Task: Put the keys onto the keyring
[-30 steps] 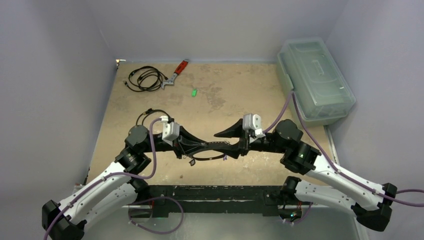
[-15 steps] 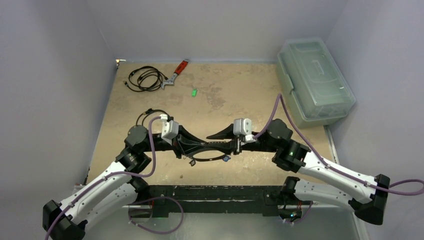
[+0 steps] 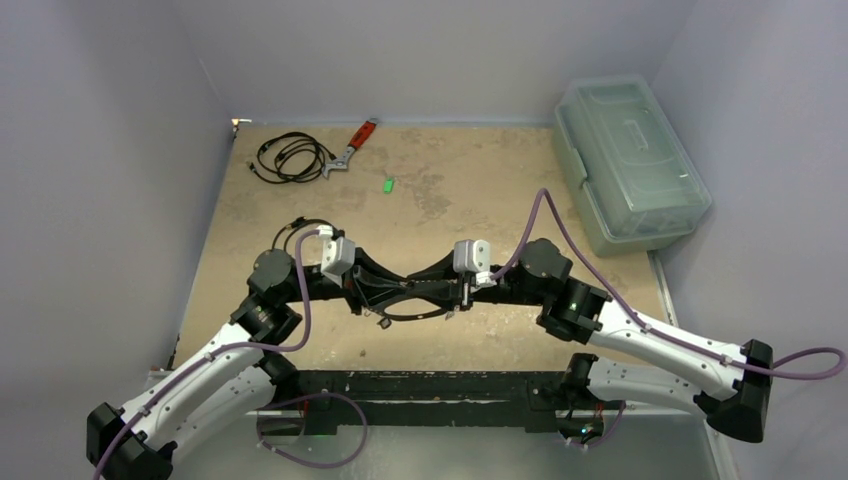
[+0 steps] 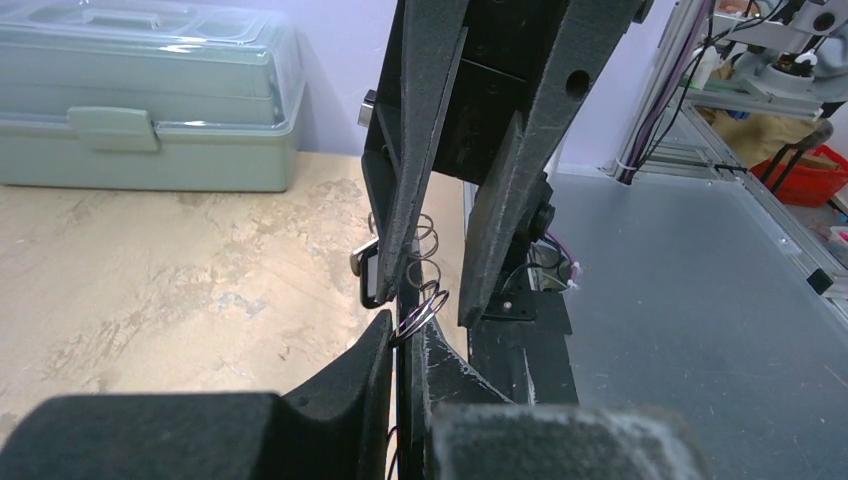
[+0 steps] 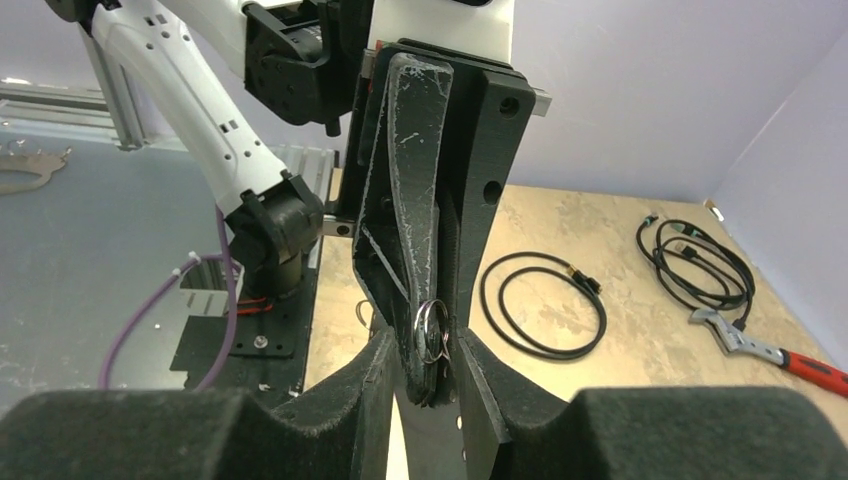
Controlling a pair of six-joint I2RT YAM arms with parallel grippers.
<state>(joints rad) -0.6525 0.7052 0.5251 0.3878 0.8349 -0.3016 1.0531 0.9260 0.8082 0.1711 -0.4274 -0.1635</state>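
My left gripper (image 3: 403, 288) is shut on the keyring (image 3: 420, 318), a thin grey loop hanging well above the table. In the left wrist view the left gripper (image 4: 407, 335) pinches the loop edge-on, with a small split ring (image 4: 428, 306) at its tips. A dark-and-white key tag (image 4: 367, 276) and a blue tag (image 3: 452, 313) dangle from the loop. My right gripper (image 3: 421, 284) faces it, open, and in its own view the right gripper (image 5: 425, 365) straddles the left fingertips and the small ring (image 5: 432, 330). A green key (image 3: 386, 184) lies alone on the far table.
Coiled black cables (image 3: 290, 157) and a red-handled wrench (image 3: 352, 148) lie at the far left. A pale green lidded box (image 3: 630, 160) stands at the right edge. Another black cable loop (image 5: 543, 305) lies behind the left arm.
My right gripper has moved left towards the left gripper, and its open fingers now surround the left fingertips. The left gripper has stayed almost still, holding the keyring.
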